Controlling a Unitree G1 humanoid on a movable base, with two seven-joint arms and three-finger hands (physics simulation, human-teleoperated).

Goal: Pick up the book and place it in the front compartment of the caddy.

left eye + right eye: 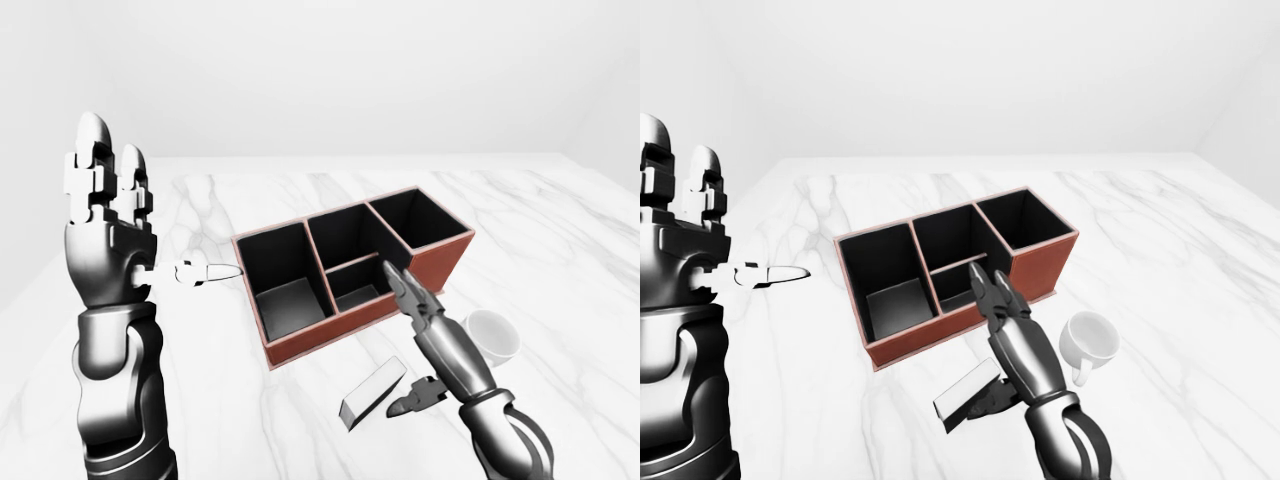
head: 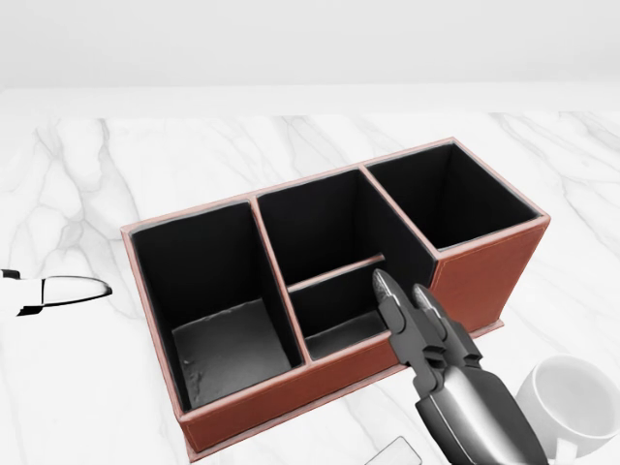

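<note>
The book, a pale grey slab, lies flat on the marble table just below the caddy in the left-eye view. The red-brown caddy has black compartments; its small middle compartment sits against the lower wall. My right hand is open, its fingers stretched over that compartment's right end, and its thumb hangs by the book's right end without touching it. My left hand is raised at the left, open and holding nothing, well away from the caddy.
A white mug stands on the table right of my right hand, below the caddy's right end. The marble table extends to either side of the caddy, with a white wall behind.
</note>
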